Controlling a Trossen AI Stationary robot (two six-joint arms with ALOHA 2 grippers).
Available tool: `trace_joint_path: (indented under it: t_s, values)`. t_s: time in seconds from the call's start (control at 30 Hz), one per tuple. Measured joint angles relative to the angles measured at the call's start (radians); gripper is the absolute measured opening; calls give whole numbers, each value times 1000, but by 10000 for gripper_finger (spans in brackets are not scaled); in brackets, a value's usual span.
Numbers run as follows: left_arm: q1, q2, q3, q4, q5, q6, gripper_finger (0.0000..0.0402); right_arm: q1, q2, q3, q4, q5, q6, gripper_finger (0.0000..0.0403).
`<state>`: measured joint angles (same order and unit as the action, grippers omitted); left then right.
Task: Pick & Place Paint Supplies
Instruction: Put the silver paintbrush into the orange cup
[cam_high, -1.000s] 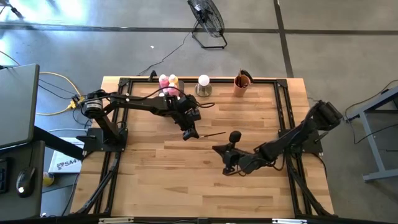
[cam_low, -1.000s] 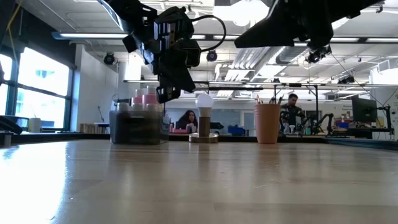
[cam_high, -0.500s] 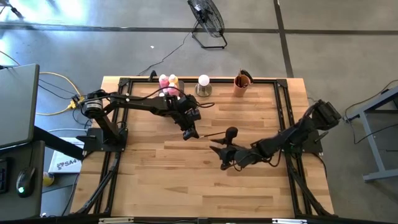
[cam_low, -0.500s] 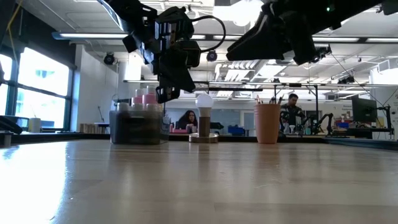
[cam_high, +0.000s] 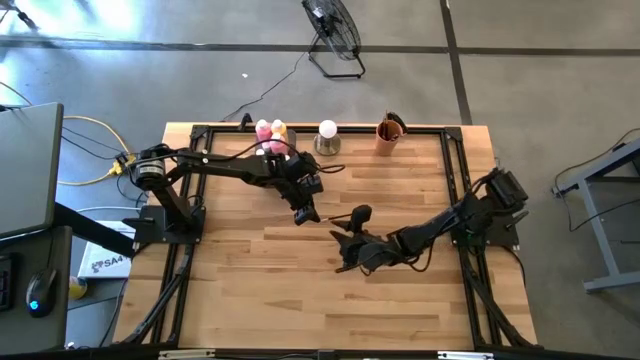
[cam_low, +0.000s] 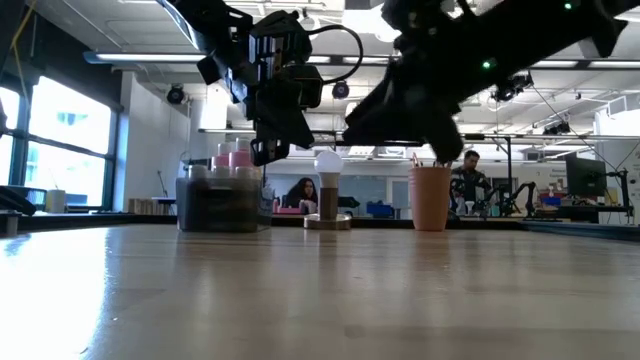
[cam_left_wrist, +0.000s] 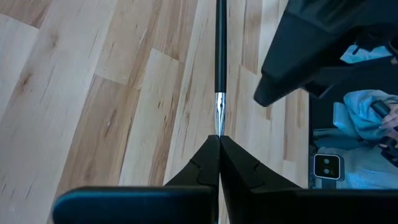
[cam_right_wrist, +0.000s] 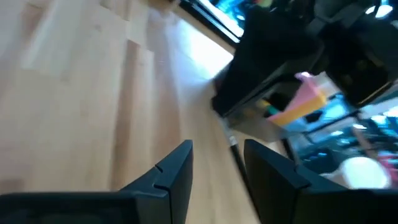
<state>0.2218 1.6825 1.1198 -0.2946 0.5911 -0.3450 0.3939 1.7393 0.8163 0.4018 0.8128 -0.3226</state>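
Wooden table (cam_high: 250, 290) in a workshop hall; no writing readable on the supplies. Left gripper (cam_high: 304, 214) clenched on a paintbrush (cam_left_wrist: 219, 68) at its bristle end, just in front of the paint bottles (cam_high: 270, 131). Right gripper (cam_high: 345, 243) partly open, empty, beside the brush handle.

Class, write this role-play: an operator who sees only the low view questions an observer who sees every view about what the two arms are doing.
Operator: I see only dark arms overhead. What is the left arm holding?
Observer: The left gripper is shut on a thin paintbrush, pinching its bristle end.
Operator: And the other arm?
Observer: The right gripper is open, with the brush's handle showing between its fingers.
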Motion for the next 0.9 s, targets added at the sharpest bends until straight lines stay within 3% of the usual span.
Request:
trace_joint_path:
  t_s: [0.17,0.53,0.9]
  values:
    - [0,0,0,-1,0,0,0,-5,35,59,1,53,-80,139]
    - [0,0,0,-3,1,0,0,-59,36,70,-86,-26,-74,139]
    - [0,0,0,-3,3,0,0,-81,36,70,-115,-5,-70,139]
